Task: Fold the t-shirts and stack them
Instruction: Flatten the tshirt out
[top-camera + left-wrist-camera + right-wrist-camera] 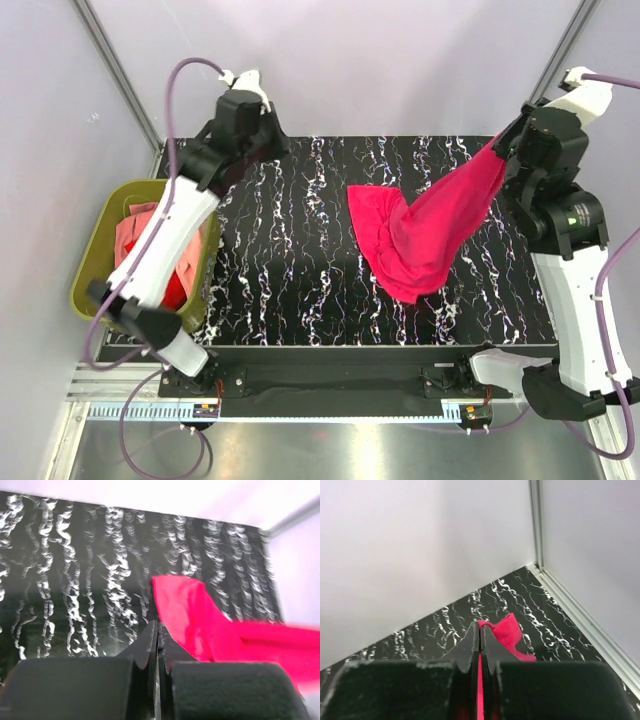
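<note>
- right fingers (pixel 474 641) pinched shut on an edge of the magenta t-shirt (pixel 420 230), held high at the far right. Probably lifted to let the cloth hang out. Its lower end drapes on the table (pixel 290 270), right of centre.
- left fingers (pixel 150 642) closed with nothing between them, over the far left of the table and pointing at the shirt. Likely lining up for a second grab, so they must open first.
- red t-shirt (pixel 178 292) and salmon t-shirts (pixel 135 228) lie bunched in the olive-green tub (pixel 92 255) at left, waiting their turn.
</note>
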Available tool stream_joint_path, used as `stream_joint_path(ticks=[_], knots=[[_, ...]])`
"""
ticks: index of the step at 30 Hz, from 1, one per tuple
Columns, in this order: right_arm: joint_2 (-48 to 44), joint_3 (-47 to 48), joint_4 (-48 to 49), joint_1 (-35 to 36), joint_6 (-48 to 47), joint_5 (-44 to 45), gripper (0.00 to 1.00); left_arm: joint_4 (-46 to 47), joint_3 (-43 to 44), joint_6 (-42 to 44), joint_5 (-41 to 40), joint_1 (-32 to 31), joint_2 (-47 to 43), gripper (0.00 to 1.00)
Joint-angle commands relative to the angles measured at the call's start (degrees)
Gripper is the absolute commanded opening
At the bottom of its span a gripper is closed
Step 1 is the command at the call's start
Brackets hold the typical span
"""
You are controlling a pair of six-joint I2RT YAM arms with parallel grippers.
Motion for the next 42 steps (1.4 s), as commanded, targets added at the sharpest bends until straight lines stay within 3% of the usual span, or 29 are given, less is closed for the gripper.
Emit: stream_joint_path(ticks=[1,2,3,7,9,15,22,25,42], knots=[[-2.8,2.4,0.6,-0.3,1.7,-2.3,0.00,4.4,-11.6,1.9,8.7,-2.1,-4.9,0.04],[-3.3,1.8,0.4,-0.3,2.3,-2.4,0.00,11.9,-18.9,1.2,14.0,-2.6,-6.6,0.13],[-4.0,0.5,-0.3,-0.3,3.3,-2.3,0.00,14.8,-21.8,0.9,14.7,-4.8,-7.9,0.32],[-7.1,-2.6,-0.5,-0.3,4.2,-2.4,0.00,18.8,-27.2,0.5,11.5,-11.3,-6.4,0.47],[-7.7,-3.9,-0.8,-0.3,4.3,-2.0,0.00,20.2,-28.3,-2.0,15.3,-13.4,-3.6,0.52],[-9.7,-8.1,-0.7,-0.3,5.2,-2.5,0.00,30.0,-32.1,-7.2,17.3,-16.9,6.9,0.55],[-12.4,-13.1,0.4,-0.2,6.2,-4.8,0.00,35.1,-23.8,-10.3,17.8,-18.0,22.1,0.59],[-13.4,-15.5,1.5,-0.3,6.3,-5.3,0.00,32.3,-19.2,-12.5,16.2,-18.6,27.2,0.59],[-14.8,-21.4,4.4,-0.3,5.9,-7.0,0.00,35.8,-17.8,-25.5,14.7,-22.2,37.0,0.60]])
